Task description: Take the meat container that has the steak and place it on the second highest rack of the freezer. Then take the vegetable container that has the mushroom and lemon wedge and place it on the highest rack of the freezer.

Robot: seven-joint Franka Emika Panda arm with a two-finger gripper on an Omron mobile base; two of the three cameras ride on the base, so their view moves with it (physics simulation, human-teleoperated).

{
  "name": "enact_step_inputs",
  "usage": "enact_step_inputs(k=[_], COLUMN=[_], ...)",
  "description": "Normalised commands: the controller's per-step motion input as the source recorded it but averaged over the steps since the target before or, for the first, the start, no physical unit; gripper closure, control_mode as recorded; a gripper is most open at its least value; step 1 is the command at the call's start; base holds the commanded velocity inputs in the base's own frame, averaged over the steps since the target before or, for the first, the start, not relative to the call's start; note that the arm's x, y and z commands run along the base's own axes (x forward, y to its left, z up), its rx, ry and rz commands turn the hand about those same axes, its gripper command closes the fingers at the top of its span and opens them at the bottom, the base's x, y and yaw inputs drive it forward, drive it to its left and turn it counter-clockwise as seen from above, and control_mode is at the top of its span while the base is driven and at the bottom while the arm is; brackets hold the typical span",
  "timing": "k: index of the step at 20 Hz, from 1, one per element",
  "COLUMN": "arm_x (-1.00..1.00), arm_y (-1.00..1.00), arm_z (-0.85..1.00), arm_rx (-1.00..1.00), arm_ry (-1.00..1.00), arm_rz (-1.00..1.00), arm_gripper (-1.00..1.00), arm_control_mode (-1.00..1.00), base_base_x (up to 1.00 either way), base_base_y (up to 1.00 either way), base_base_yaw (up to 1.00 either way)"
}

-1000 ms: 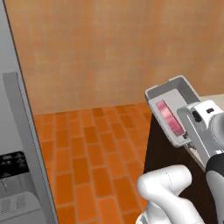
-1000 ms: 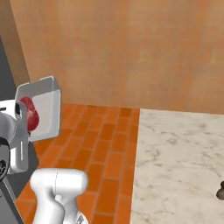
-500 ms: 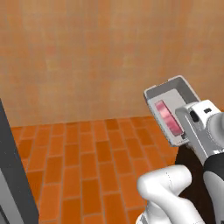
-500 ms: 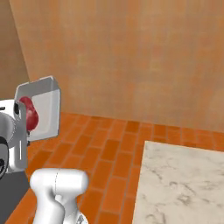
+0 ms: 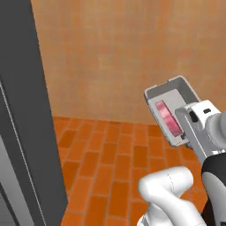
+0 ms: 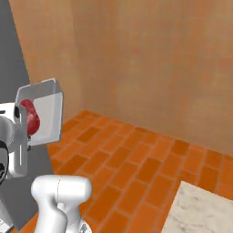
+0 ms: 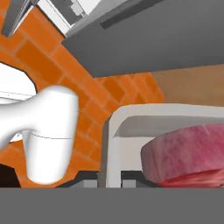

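gripper point(image 5: 187, 134) apparently clamped on tilted meat container point(image 5: 176, 95); steak point(image 5: 167, 117) inside

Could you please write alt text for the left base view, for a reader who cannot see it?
A white robot arm holds up a grey meat container, tilted steeply, with a red-pink steak inside. Behind it are an orange-tan wall and an orange brick floor; a dark grey freezer panel fills the left edge.
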Motion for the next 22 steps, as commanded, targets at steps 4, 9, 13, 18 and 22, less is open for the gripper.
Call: enact_step_inputs(k=[4, 9, 13, 18, 22], arm_x=[0.00, 0.00, 0.00, 0.00, 0.00], arm_y=[0.00, 0.00, 0.00, 0.00, 0.00], arm_z=[0.00, 0.00, 0.00, 0.00, 0.00], arm_rx=[0.00, 0.00, 0.00, 0.00, 0.00], arm_ry=[0.00, 0.00, 0.00, 0.00, 0.00], arm_rz=[0.00, 0.00, 0.00, 0.00, 0.00], arm_gripper=[1.00, 1.00, 1.00, 1.00, 1.00], arm_control_mode=[1.00, 1.00, 1.00, 1.00, 1.00], base_base_x=[0.08, 0.23, 0.64, 0.41, 0.05], base_base_y=[0.10, -0.07, -0.57, -0.42, 0.00], base_base_yaw=[0.70, 0.67, 0.58, 0.61, 0.65])
